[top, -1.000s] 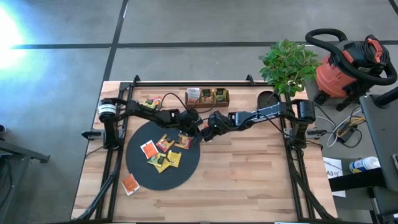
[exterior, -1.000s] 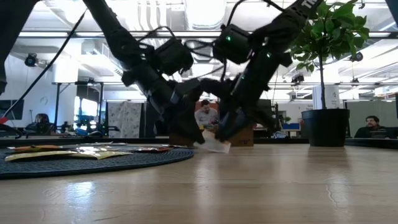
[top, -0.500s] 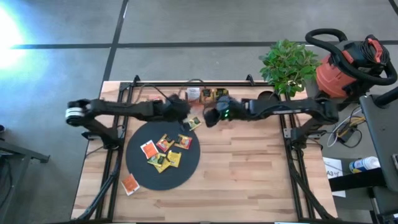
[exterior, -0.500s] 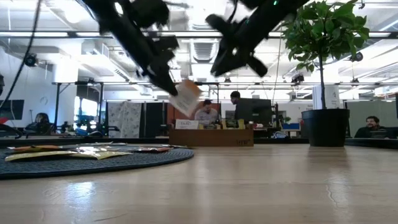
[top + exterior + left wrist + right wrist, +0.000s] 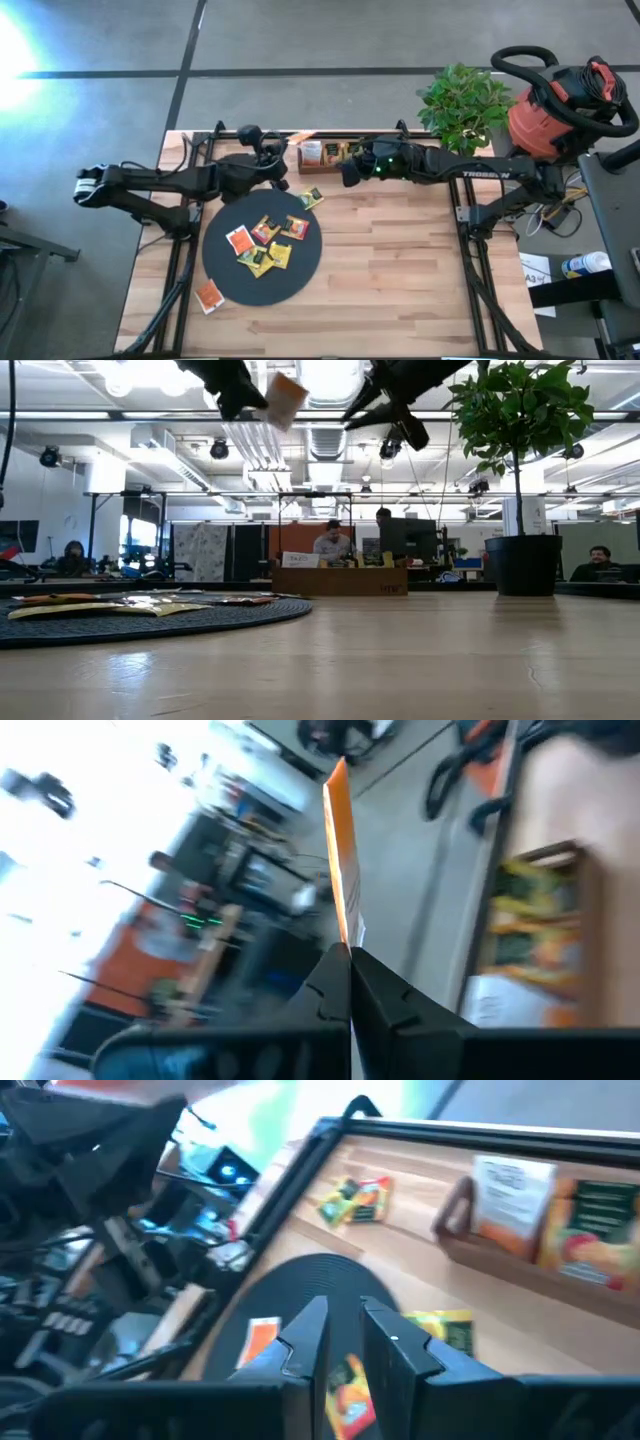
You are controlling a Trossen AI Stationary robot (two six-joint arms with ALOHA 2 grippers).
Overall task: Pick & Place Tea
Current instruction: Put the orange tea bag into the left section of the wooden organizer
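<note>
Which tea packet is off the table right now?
The orange packet pinched in the left gripper, held high in the air. The other packets lie on the black disc, the table or in the tray.

"trossen" in white letters on the right arm (image 5: 480, 172)

Tea packets (image 5: 262, 244) on disc (image 5: 300, 278), one packet (image 5: 208, 295) beside it, compartment tray (image 5: 333, 155) behind

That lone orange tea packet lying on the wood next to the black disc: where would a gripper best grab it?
The orange packet lies flat on the table, off the black disc. It is probably best taken from straight above, fingers pinching two opposite edges, since it is thin and offers no raised part.
</note>
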